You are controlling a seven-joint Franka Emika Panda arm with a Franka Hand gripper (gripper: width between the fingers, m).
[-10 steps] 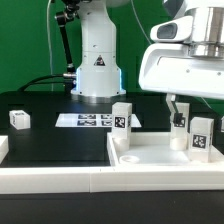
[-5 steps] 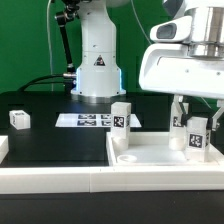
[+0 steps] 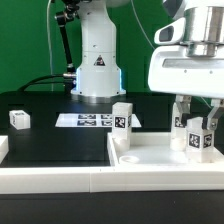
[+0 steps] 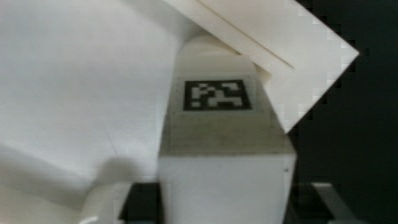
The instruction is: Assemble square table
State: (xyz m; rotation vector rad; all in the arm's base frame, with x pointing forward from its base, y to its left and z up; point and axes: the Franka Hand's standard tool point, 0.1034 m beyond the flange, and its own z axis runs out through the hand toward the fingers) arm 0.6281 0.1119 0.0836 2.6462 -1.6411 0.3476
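The white square table top (image 3: 150, 158) lies at the front of the exterior view, on its right. One white tagged leg (image 3: 122, 117) stands at its far left corner. Another leg (image 3: 180, 123) stands further back on the right. My gripper (image 3: 197, 128) is lowered over a third leg (image 3: 198, 143) at the top's right side, one finger on each side. In the wrist view this leg (image 4: 222, 130) fills the middle between my gripper (image 4: 226, 205) fingers. A fourth leg (image 3: 19, 118) lies loose at the far left.
The marker board (image 3: 88, 120) lies flat behind the table top, in front of the robot's base (image 3: 96, 70). A long white rail (image 3: 50, 178) edges the front of the black work surface.
My gripper has closed on the front right leg. The legs and the top stay in place.
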